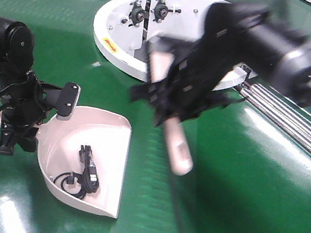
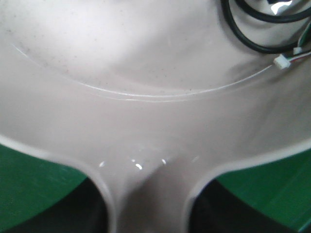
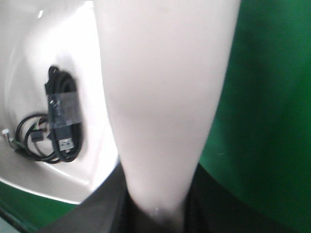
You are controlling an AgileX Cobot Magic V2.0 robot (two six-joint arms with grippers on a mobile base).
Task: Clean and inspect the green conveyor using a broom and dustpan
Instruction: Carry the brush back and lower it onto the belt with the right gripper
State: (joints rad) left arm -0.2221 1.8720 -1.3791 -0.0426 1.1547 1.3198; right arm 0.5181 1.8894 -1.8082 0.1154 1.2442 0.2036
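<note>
Light, stiff, slick plastic, so handles suit: the left end effector [image 1: 14,131] clamps the dustpan [image 1: 103,137] at its neck on the green conveyor [image 1: 247,175], while the right end effector [image 1: 169,98] grasps the broom [image 1: 178,153] aloft to its right.

At seven o'clock I see a bundled black USB cable [image 1: 87,168] with a looped thin wire [image 3: 36,155]. At twelve, a white hub [image 1: 107,23].

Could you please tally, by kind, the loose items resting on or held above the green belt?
Pale pinkish-beige plastic dustpan: 1
Slim beige plastic hand broom: 1
Black cables lying in the dustpan: 2
Total: 4
</note>
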